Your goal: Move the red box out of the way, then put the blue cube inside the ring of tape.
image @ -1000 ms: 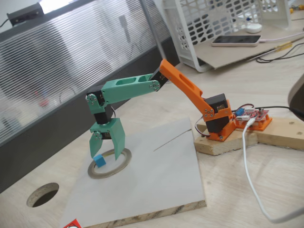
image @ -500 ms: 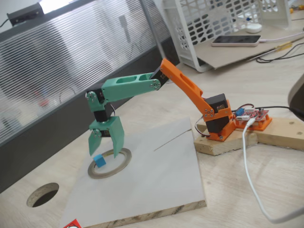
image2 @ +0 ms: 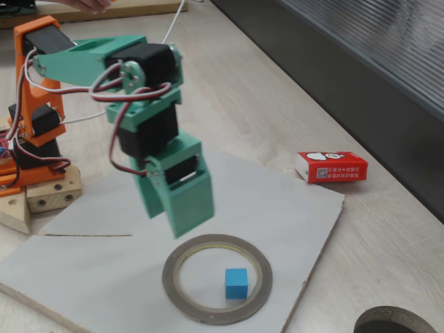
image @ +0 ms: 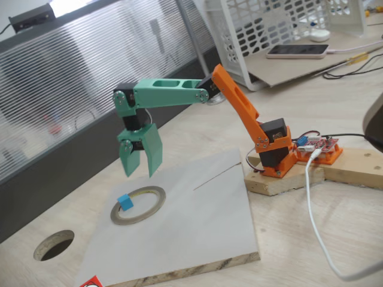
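Hand hangs in the air above the white board, its two green fingers parted and holding nothing; in the other fixed view it sits just above the far rim of the ring of tape. The blue cube rests flat on the board inside the ring's opening, apart from the tape wall on every side. The red box lies on the desk just past the board's far edge, well apart from the ring.

By the look of it, the cube is small, light and rigid, with flat faces that suit a pinch across two opposite sides. The tape ring is thin and probably light, so a nudge could slide it. The box, judged as thin card, would dent under a hard squeeze and is best taken across its narrow width.
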You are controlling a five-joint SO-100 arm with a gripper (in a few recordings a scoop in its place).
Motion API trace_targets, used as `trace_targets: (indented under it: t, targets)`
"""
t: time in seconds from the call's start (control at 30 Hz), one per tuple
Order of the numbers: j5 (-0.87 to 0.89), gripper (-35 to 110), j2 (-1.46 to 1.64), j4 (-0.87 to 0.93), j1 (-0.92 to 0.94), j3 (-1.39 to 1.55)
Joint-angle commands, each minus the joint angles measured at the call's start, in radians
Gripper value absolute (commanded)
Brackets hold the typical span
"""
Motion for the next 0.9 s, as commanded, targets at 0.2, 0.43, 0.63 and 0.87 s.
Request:
trace_targets:
  t: [0.2,0.43,0.63,0.87]
  targets:
    - [0.009,22,0.195,0.021,0.084,0.002]
    - [0.009,3,0.206,0.017,0.133,0.002]
    - [0.009,0,0.206,0.02,0.133,0.002]
    - [0.009,0,0.209,0.041,0.161,0.032]
